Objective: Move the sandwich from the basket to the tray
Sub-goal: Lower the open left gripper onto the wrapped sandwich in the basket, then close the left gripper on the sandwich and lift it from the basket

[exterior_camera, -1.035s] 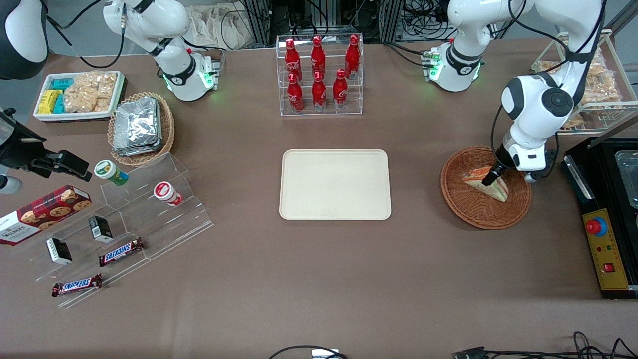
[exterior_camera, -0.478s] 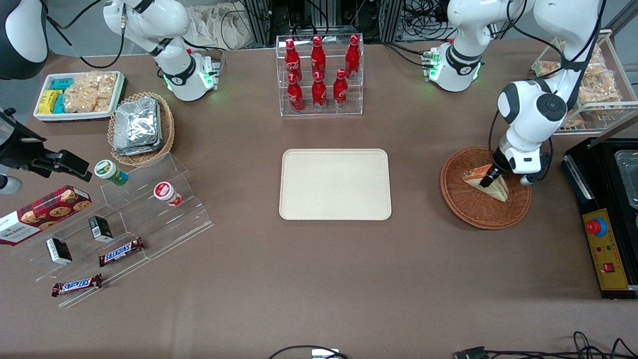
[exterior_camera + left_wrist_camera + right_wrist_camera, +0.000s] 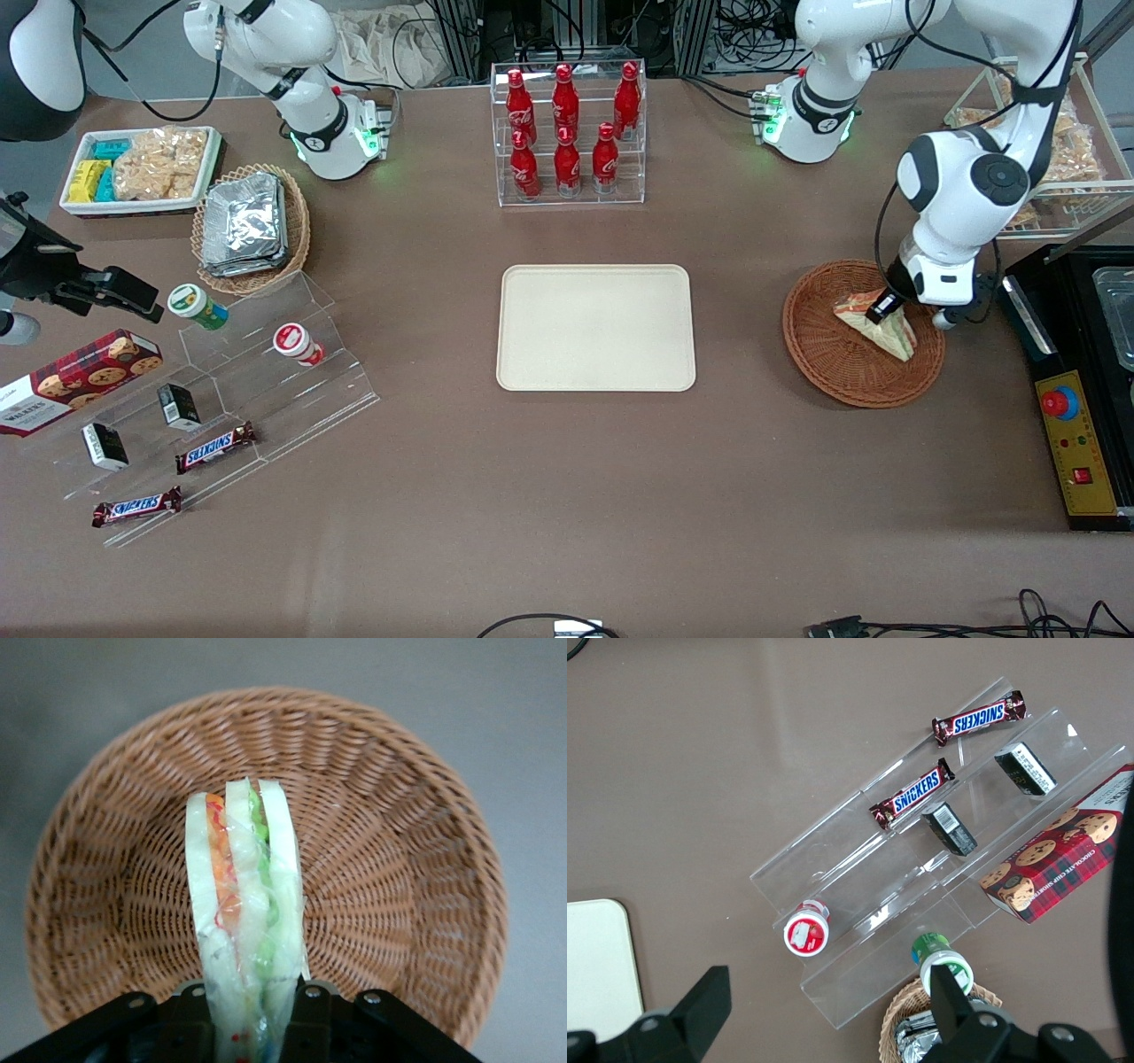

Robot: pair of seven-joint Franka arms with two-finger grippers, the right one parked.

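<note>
The sandwich, a clear-wrapped wedge with green and orange filling, is held over the round reddish-brown wicker basket at the working arm's end of the table. My left gripper is shut on the sandwich and holds it tilted, lifted a little off the basket floor. In the left wrist view the sandwich stands between the two black fingers with the basket below it. The cream-beige tray lies flat in the middle of the table, with nothing on it.
A clear rack of red bottles stands farther from the front camera than the tray. A black control box sits beside the basket. A tan basket of foil packets, a clear stepped stand and snack bars lie toward the parked arm's end.
My left gripper has risen slightly and shifted toward the black box, lifting and tilting the sandwich with it inside the basket.
</note>
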